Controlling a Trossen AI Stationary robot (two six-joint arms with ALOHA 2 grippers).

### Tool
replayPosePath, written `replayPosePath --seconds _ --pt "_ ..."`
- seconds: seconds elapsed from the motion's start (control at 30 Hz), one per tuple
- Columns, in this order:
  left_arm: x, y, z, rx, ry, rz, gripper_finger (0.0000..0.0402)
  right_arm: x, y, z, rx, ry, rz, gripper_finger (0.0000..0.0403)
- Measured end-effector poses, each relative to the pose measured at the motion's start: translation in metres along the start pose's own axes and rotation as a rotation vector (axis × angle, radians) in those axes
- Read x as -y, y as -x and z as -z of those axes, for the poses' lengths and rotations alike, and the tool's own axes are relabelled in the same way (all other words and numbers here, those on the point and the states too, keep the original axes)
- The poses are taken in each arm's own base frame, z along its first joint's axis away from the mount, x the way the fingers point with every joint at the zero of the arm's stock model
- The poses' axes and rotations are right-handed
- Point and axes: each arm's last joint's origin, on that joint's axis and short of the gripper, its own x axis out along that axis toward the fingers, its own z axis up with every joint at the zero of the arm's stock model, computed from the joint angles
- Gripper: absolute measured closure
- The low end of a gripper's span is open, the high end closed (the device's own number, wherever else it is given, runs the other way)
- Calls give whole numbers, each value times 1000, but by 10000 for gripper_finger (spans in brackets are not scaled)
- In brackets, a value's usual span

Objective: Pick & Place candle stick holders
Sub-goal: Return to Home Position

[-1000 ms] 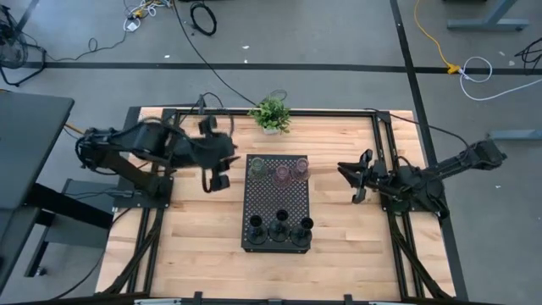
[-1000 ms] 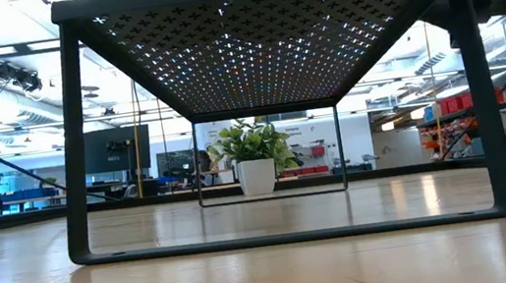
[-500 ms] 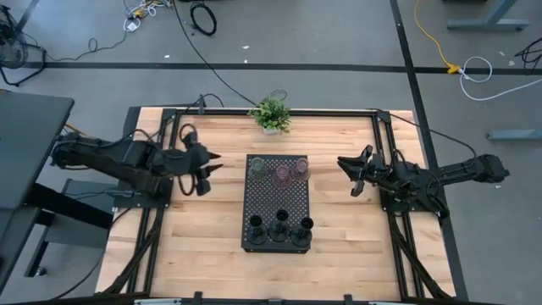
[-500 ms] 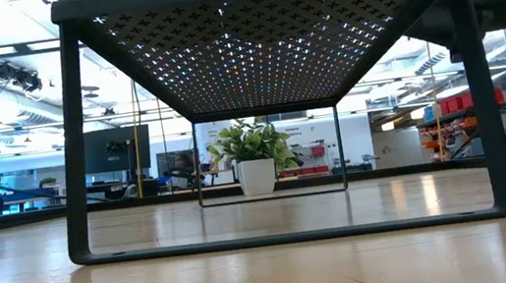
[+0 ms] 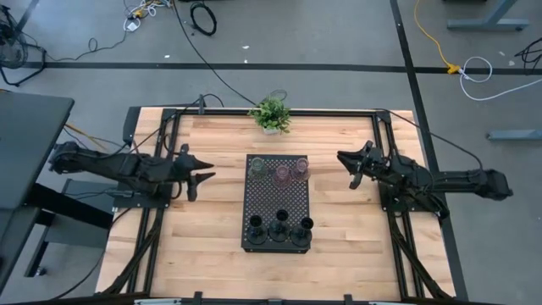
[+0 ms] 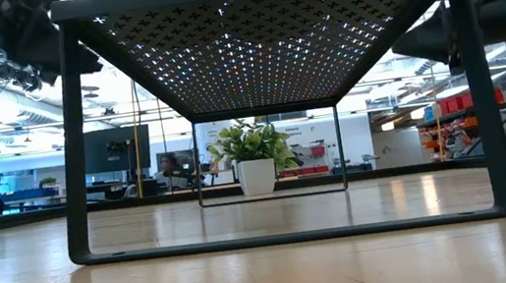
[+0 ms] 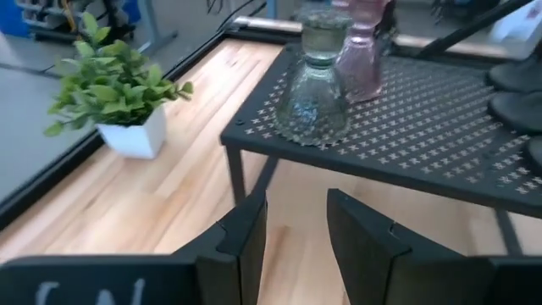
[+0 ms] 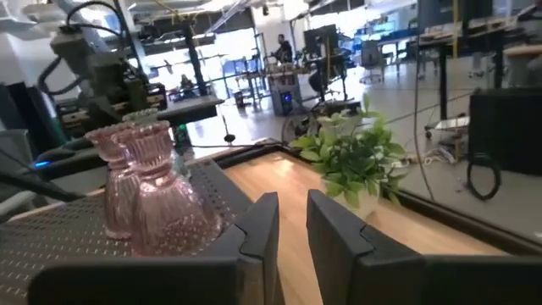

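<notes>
Grey workshop floor [image 5: 339, 51], strewn with cables [image 5: 203, 17], around a pale wooden surface [image 5: 203, 229] seen from overhead. At centre frame, a perforated black tray [image 5: 277, 196] on legs, carrying all six candle stick holders in two rows.

Upper row, along the tray's top edge: olive-green glass cup [image 5: 257, 167] at left, first pinkish cup [image 5: 279, 172] in the middle, second pinkish cup [image 5: 300, 170] at right, close together. Lower row, near the bottom edge: left black holder [image 5: 255, 227], middle black holder [image 5: 278, 227], right black holder [image 5: 301, 229], side by side and upright.

Above the tray, at the surface's top edge, a small potted plant [image 5: 271, 114], apart from it.

Left hand [image 5: 206, 169] at centre left, level with the cup row, pointed toward the tray but clear of it. Fingers parted, gripping nothing. Bare wood visible through the gap in the left wrist view, with the olive-green cup near the tray's closest corner ahead.

Right hand [image 5: 345, 168] at centre right, facing the tray from the other side, likewise off it. Fingers apart with a narrow gap, empty. Both pinkish cups and the plant ahead of it in the right wrist view.

From surface height, tray as a low shelf spanning the frame, plant in its white pot between the far legs.
</notes>
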Motion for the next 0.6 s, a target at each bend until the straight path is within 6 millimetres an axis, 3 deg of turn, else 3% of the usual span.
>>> replayPosePath --seconds 0.6 --pt "-7 -23 88 31 45 57 273 4 -1 0 -7 -28 -25 340"
